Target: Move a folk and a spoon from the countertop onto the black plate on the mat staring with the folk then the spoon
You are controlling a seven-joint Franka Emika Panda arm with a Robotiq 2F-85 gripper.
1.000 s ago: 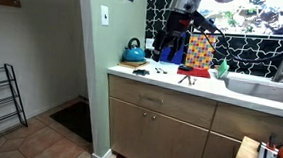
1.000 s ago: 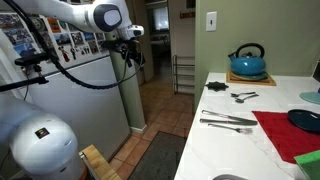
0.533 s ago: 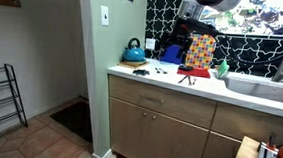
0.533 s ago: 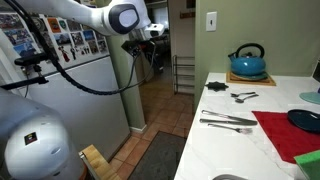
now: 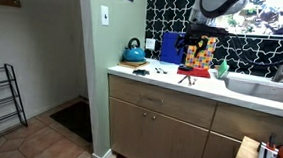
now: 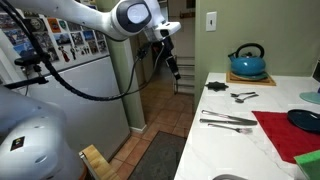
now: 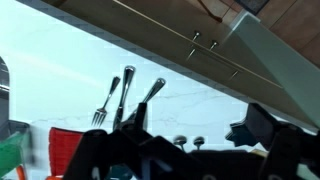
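The pale countertop carries a red mat with the black plate at the right edge of the picture. Two long pieces of cutlery lie side by side in front of the mat. Smaller cutlery, spoon-like, lies nearer the kettle. In the wrist view a fork and two long handles lie on the counter by the red mat. My gripper hangs in the air off the counter's end, apart from everything. It also shows in the wrist view, jaws apart and empty.
A teal kettle stands on a wooden trivet at the counter's back. A green sponge lies at the mat's near corner. A fridge stands behind the arm. A sink and a colourful box stand further along the counter.
The arm has swung toward the counter. In an exterior view the gripper has moved right, from beside the fridge to near the counter's end. The cutlery has not moved.
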